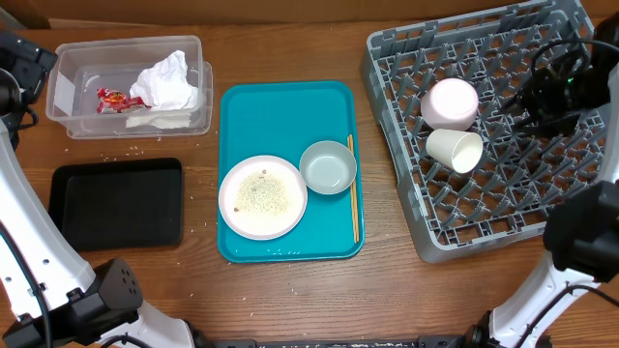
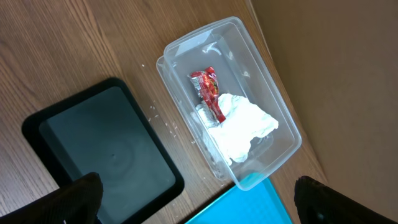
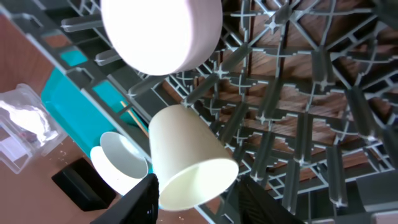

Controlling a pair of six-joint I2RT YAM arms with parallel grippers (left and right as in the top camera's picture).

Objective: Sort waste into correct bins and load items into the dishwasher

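We see the right arm reaching in from the right over the dish rack (image 1: 406, 208). Its wrist is turned so that the right tool (image 3: 202, 208) points leftward across the pegs at the small white cup (image 3: 186, 155). Its 2 fingers (image 3: 146, 199) stand partly spread, and from overhead they hang clear of the cup, pinching nothing. The left arm rises along the left edge of the bench (image 1: 290, 300). Its wrist is held high, looking down on the clear tub (image 2: 186, 62) and the black tray (image 2: 106, 143). The left tool (image 2: 196, 202) is spread wide and holds nothing.

The cup lies on its side in the rack. Its long axis runs roughly left to right, with the base to the left and the mouth to the right, toward the right tool. Just behind it the pale-pink bowl (image 1: 450, 103) rests tilted among the pegs.

The chopsticks (image 1: 354, 188) lie on the teal tray (image 1: 290, 106), their long axis running front to back along its right edge, just beside the grey-green bowl (image 1: 328, 166). The white plate (image 1: 262, 217) touches the bowl on its left and carries rice grains (image 1: 259, 193). Crumpled napkins (image 1: 169, 82) and the wrapper (image 1: 114, 99) lie in the tub, and the black tray sits in front of it.
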